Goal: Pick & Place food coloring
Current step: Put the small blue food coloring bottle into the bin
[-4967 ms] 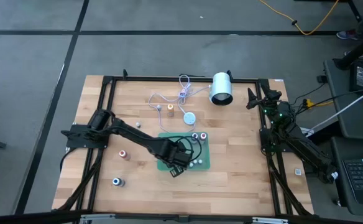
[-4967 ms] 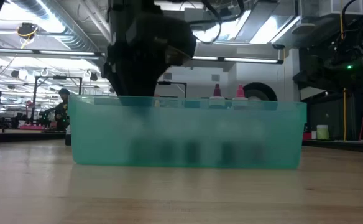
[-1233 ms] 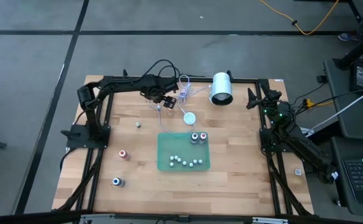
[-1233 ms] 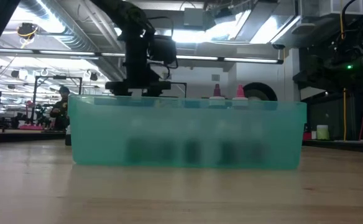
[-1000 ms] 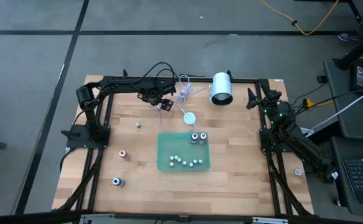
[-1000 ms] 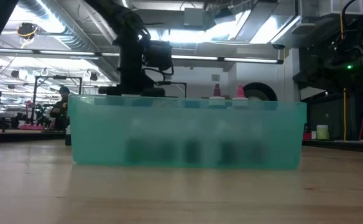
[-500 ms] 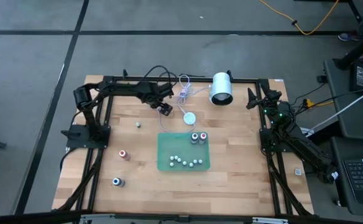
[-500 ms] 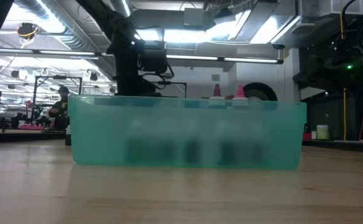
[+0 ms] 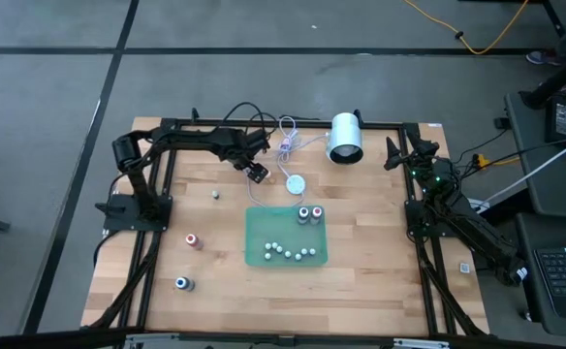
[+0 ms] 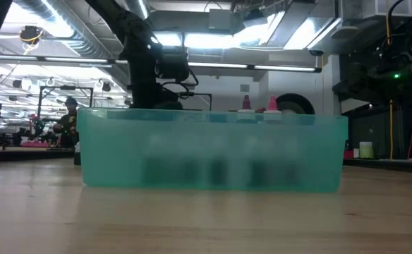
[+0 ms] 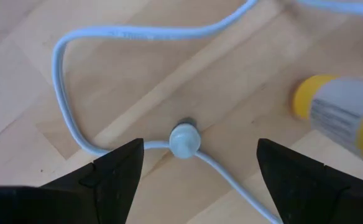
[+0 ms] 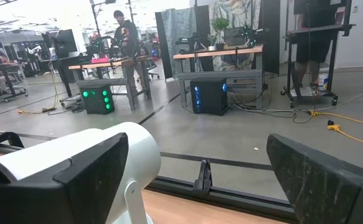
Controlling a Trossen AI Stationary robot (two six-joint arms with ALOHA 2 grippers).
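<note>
My left gripper [image 9: 256,173] [image 11: 197,152] hangs open over the far part of the table, pointing steeply down. Between its fingers, on the wood, lies a small round bead [image 11: 184,140] on a pale cable. A bottle of food coloring with a yellow-orange top [image 11: 340,115] shows off to one side of the fingers. A red-topped bottle [image 9: 193,240] and a blue-topped one [image 9: 182,284] stand at the near left. Two more bottles [image 9: 309,213] stand in the green tray [image 9: 264,225]. My right gripper [image 9: 394,153] waits open at the far right corner.
A white disc [image 9: 295,183] on the looping thin cable [image 9: 285,145] lies just beyond the tray. A large white cylinder [image 9: 344,139] lies at the far edge. Several tiny white bits [image 9: 288,252] lie in the tray. A small pale item [image 9: 215,194] sits on the wood at left.
My left gripper has rolled about its own pointing line above the cable and has moved well away from the tray. Its fingers are wider apart than before. Nothing on the table has moved.
</note>
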